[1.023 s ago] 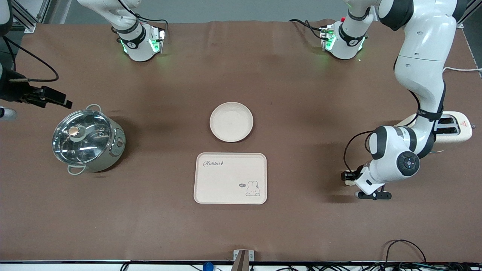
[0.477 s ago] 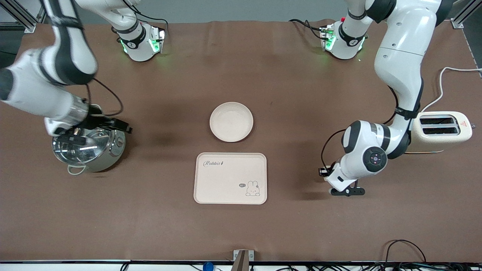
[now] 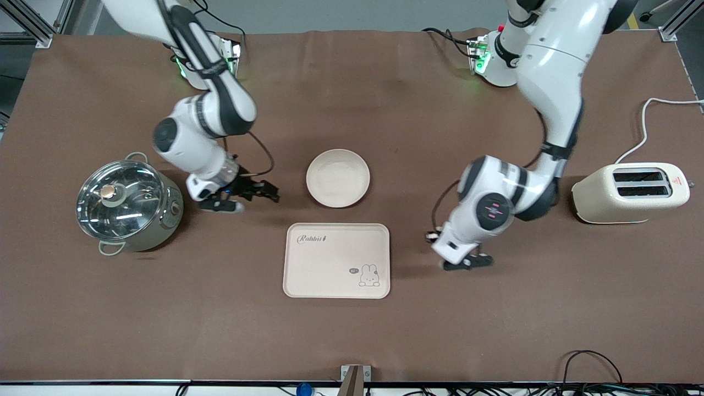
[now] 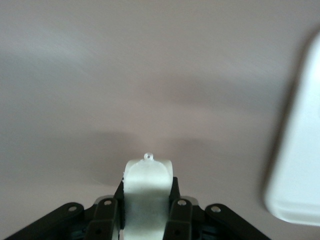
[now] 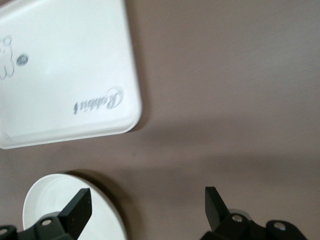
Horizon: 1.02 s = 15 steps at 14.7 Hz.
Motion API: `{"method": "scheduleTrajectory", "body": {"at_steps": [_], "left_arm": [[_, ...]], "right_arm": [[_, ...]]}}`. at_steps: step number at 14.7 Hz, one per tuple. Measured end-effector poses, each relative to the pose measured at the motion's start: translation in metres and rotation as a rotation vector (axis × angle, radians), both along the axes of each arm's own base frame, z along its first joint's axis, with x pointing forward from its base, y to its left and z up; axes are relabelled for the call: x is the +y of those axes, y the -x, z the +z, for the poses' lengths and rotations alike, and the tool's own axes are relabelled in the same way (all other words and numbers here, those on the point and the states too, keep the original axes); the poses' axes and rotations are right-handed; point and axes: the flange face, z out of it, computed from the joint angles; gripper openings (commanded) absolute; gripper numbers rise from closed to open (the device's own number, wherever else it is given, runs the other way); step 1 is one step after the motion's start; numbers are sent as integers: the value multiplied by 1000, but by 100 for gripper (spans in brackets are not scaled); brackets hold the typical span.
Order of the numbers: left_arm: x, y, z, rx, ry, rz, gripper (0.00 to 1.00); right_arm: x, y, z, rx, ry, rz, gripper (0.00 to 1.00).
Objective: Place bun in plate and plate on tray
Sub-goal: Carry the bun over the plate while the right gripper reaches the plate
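The round cream plate lies in the middle of the table. The cream "Rabbit" tray lies just nearer to the front camera. My left gripper is over the bare table beside the tray, toward the left arm's end. In the left wrist view it is shut on the small cream-white bun, with the tray's edge beside it. The bun is hidden in the front view. My right gripper is open and empty beside the plate. In the right wrist view it shows with the plate and the tray.
A steel pot with a glass lid stands toward the right arm's end of the table. A cream toaster with a white cord stands toward the left arm's end. Brown cloth covers the table.
My left arm has carried its gripper from beside the toaster toward the tray. My right arm has swung in from the table's end, over the pot, to beside the plate.
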Motion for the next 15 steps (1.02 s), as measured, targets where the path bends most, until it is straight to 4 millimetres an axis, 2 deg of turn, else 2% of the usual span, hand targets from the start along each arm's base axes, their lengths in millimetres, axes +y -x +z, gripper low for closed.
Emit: {"method": "scheduleTrajectory", "body": {"at_steps": [2, 4, 7, 9, 13, 15], "left_arm": [[-65, 38, 2, 3, -10, 38, 35], [-109, 70, 2, 7, -19, 70, 35], [-150, 106, 0, 12, -30, 99, 35], [-169, 126, -3, 17, -37, 114, 35], [-210, 164, -17, 26, 8, 153, 45], [-226, 181, -30, 21, 23, 162, 57]], "right_arm": [[36, 17, -19, -9, 15, 43, 100], [56, 30, -27, -1, 22, 83, 100], [79, 47, -29, 2, 24, 132, 100], [87, 57, -38, 15, 36, 154, 100], [79, 65, -58, 44, 64, 156, 100], [78, 65, -59, 46, 66, 157, 100]]}}
